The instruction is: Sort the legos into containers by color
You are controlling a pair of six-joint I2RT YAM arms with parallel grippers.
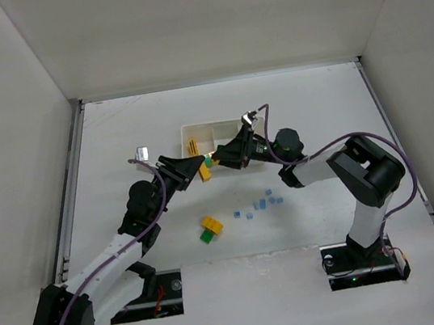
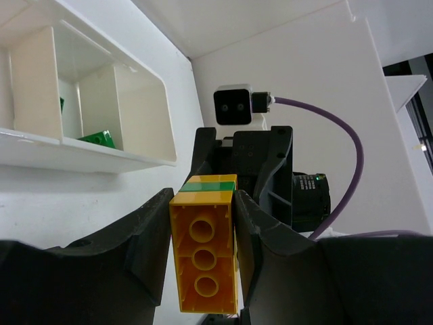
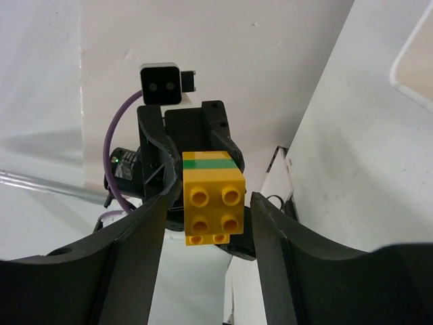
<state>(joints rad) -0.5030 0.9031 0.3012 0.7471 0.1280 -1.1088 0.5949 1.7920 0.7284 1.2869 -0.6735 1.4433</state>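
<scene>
Between the fingers, left gripper (image 2: 203, 195): clamped on the yellow half of a yellow-green block (image 2: 203, 264), held clear of the surface so its other end is reachable.
Facing it, right gripper (image 3: 213, 196): spread, flanking the block with slight gaps, likely placed to pull the colours apart.
Beyond, to the left: white tray (image 2: 81, 150), a green brick (image 2: 98, 137) inside, probably this green half's destination.

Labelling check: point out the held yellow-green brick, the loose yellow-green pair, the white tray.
held yellow-green brick (image 2: 203, 261): left wrist view, yellow underside.
loose yellow-green pair (image 1: 212, 224): top view, yellow part.
white tray (image 1: 199, 125): top view, far rim.
</scene>
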